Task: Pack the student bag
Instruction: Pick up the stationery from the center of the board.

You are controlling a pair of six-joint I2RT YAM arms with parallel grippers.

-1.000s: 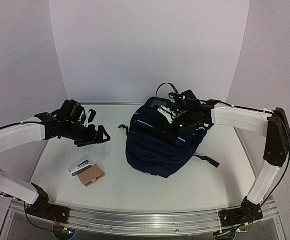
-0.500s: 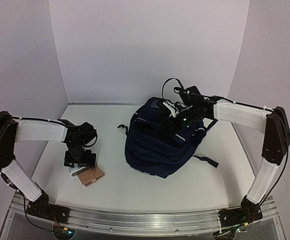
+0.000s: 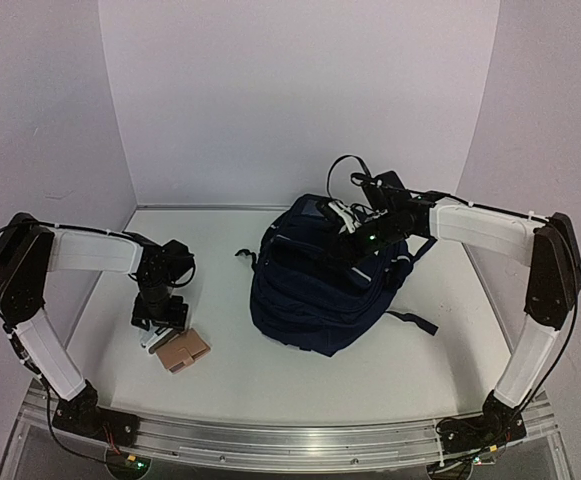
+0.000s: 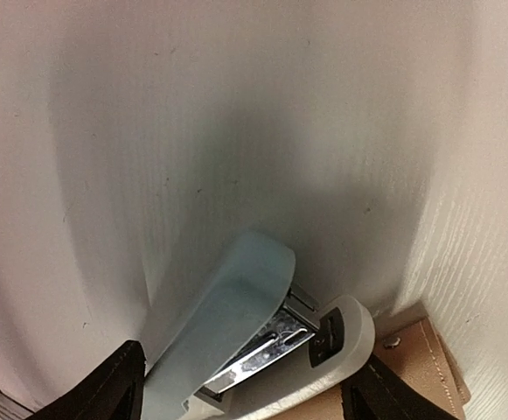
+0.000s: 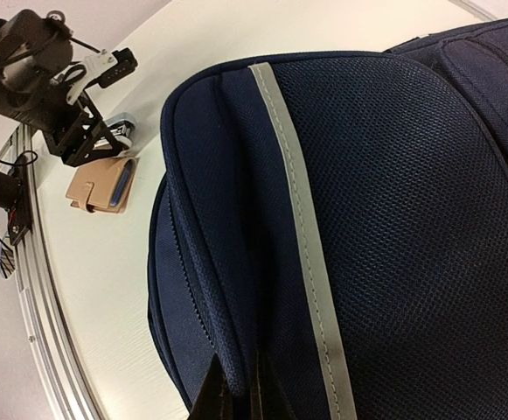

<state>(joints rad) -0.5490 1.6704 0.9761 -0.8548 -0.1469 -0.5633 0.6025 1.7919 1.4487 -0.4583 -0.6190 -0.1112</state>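
left gripper [image 4: 245, 394] is down over the stapler [image 4: 236, 324], jaws spread wide either side of it, tan wallet [image 3: 182, 350] just beside. right gripper [image 5: 236, 389] is pinched tight on a fold of the student bag [image 3: 320, 290], which sits mid-table [image 3: 270, 375], toward the right.

Large dark navy fabric bag [image 3: 315, 295], biggest thing on the table [image 3: 270, 380]. Lies right of centre, top end toward the back wall and raised, bottom end slumped toward the near edge. Shows coarse mesh weave, a pale grey stripe down one rounded panel, and thin pale piping along the seams. Carries a white patch near the top. Trails black straps out on both sides.
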